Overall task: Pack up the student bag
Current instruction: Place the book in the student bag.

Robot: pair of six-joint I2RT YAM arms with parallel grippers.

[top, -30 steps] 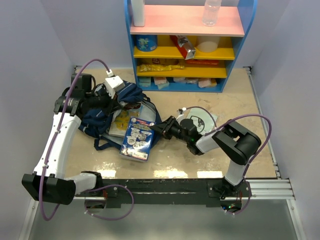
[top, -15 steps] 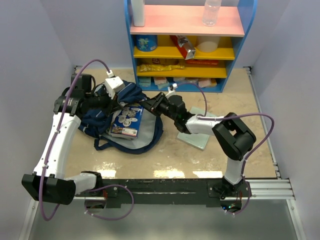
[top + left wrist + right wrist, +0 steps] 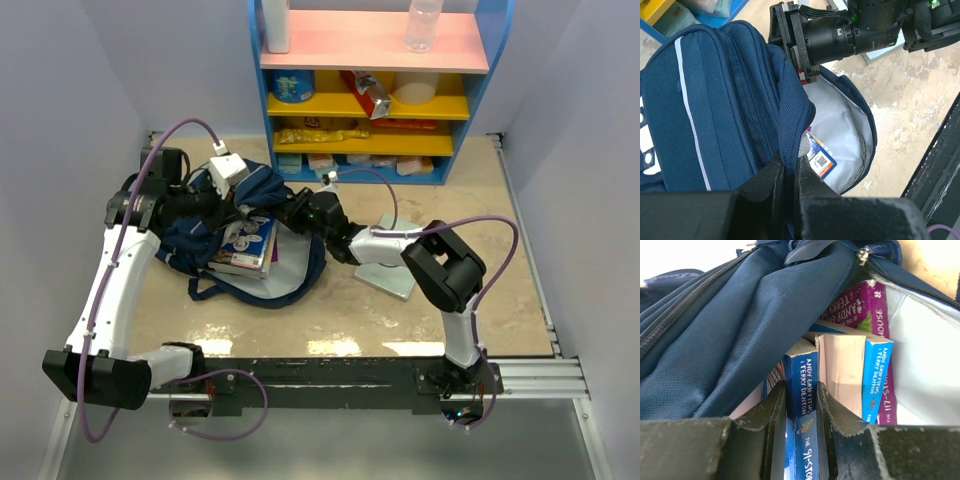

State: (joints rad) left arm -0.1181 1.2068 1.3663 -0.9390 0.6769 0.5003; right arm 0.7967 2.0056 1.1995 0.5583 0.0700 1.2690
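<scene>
The student bag (image 3: 262, 186) lies open on its side at the table's left, navy with a pale lining (image 3: 840, 125). My left gripper (image 3: 228, 212) is shut on the bag's navy rim (image 3: 790, 125) and holds the mouth open. My right gripper (image 3: 288, 214) is shut on the spine of a blue paperback (image 3: 804, 375) at the bag's mouth. The book (image 3: 250, 244) lies partly inside the bag. Beside it in the bag stand a light-blue-spined book (image 3: 875, 380) and a purple one (image 3: 867, 310). The left wrist view shows a book corner (image 3: 820, 160) under the rim and the right wrist (image 3: 840, 35) above.
A blue shelf unit (image 3: 478, 90) with pink and yellow boards stands at the back, holding snacks, tins and a bottle (image 3: 424, 25). A flat pale book (image 3: 395, 272) lies on the table under the right arm. Walls close in both sides.
The right gripper has carried the blue book from the bag's mouth up and left into the bag. The left gripper has stayed shut on the rim.
</scene>
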